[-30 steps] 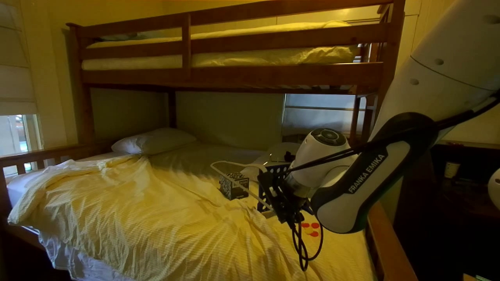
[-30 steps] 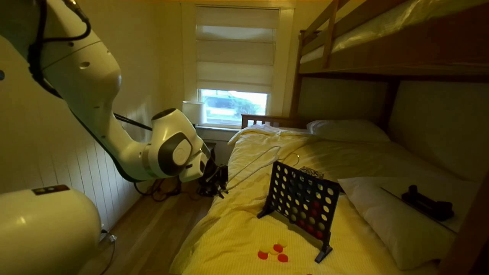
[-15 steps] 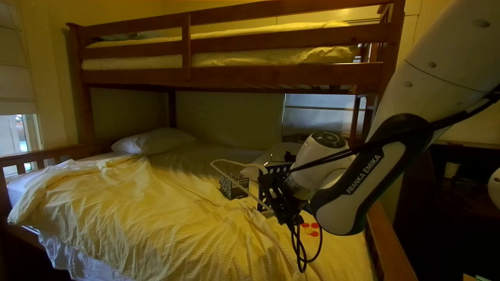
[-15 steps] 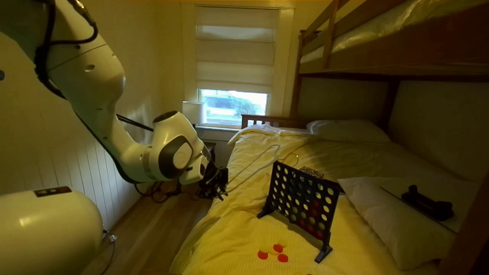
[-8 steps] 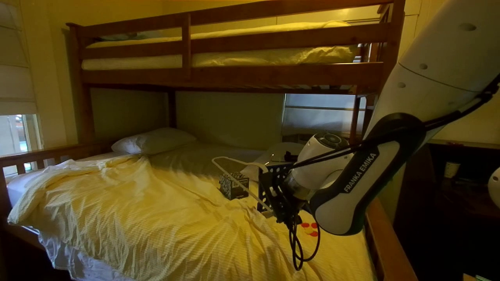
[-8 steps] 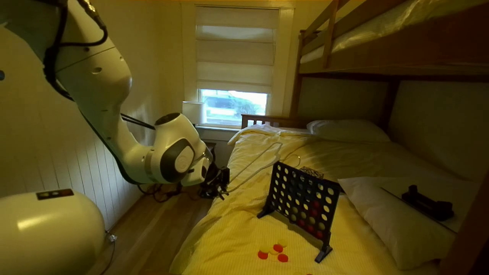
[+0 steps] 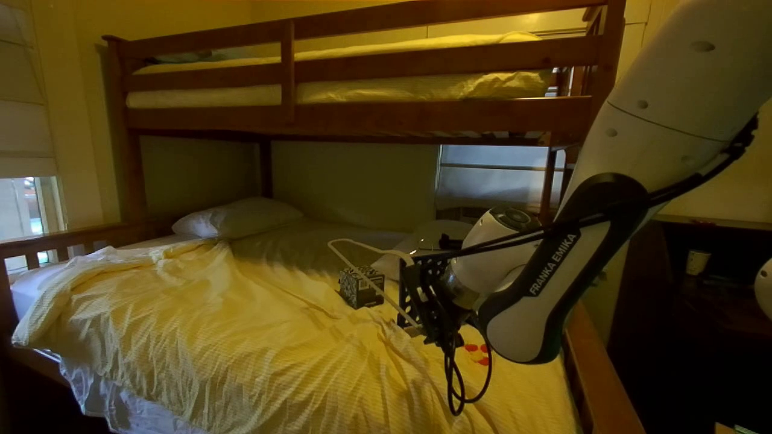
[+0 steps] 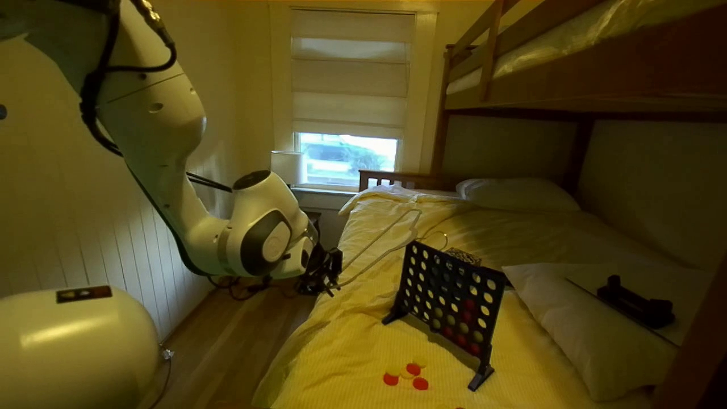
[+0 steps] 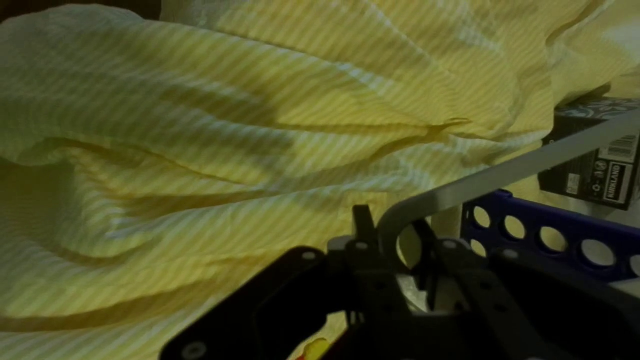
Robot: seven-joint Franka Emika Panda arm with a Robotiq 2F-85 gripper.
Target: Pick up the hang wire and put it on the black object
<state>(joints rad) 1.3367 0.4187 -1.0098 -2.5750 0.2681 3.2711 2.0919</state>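
Note:
The hang wire (image 7: 391, 299) is a pale triangular hanger, held in the air above the bed. In an exterior view its bars (image 8: 369, 267) stretch away from the gripper, with the hook near the board's top corner. My gripper (image 9: 392, 222) is shut on one bent corner of the hang wire (image 9: 480, 185); the gripper also shows in both exterior views (image 7: 424, 307) (image 8: 331, 281). The black object (image 8: 450, 292) is an upright grid board on feet on the bed, apart from the gripper. Its top edge (image 9: 530, 210) shows right of the fingers; in an exterior view the gripper partly hides it (image 7: 403, 301).
A dark patterned box (image 7: 362, 288) sits on the bed behind the board. Red and yellow discs (image 8: 413, 369) lie in front of it. A pillow with a dark item (image 8: 636, 304) lies beside the board. The upper bunk (image 7: 362, 114) overhangs the bed.
The arm has shifted slightly toward the board. The hang wire's far end has risen a little and moved slightly toward the board. The board, box and discs have not moved.

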